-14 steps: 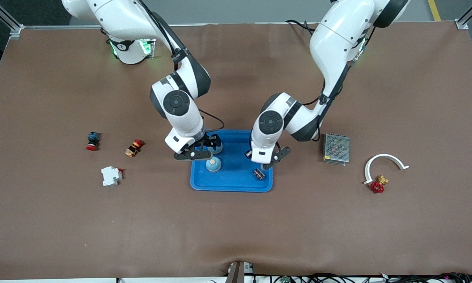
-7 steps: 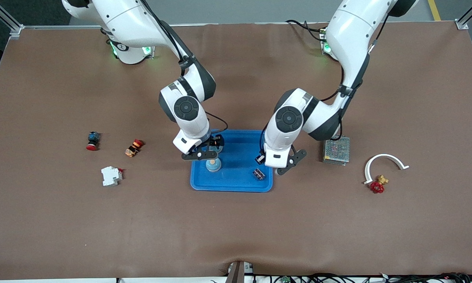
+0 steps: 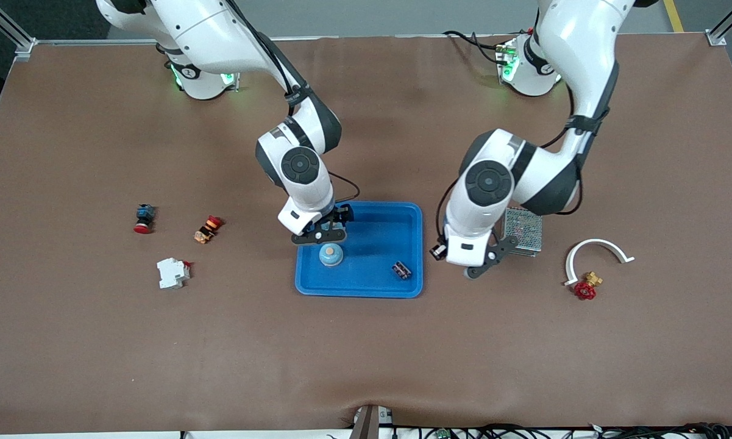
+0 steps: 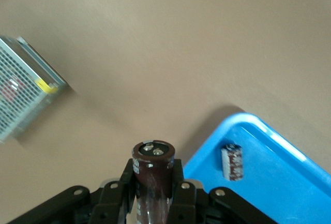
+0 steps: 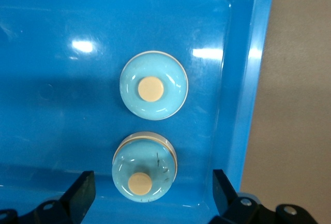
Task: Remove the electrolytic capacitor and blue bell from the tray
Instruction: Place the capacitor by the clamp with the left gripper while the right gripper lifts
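Observation:
My left gripper is shut on a dark brown capacitor and holds it over the bare table, between the blue tray and the mesh box. A second capacitor lies in the tray and also shows in the left wrist view. My right gripper is open over the tray, its fingers wide on either side of a light blue bell without touching it. Another light blue bell stands beside it in the tray.
A metal mesh box lies next to the tray toward the left arm's end, with a white curved piece and a red valve. A white breaker and two push buttons lie toward the right arm's end.
My left gripper has carried the capacitor from over the tray out past its edge toward the mesh box. My right gripper has shifted slightly over the bells.

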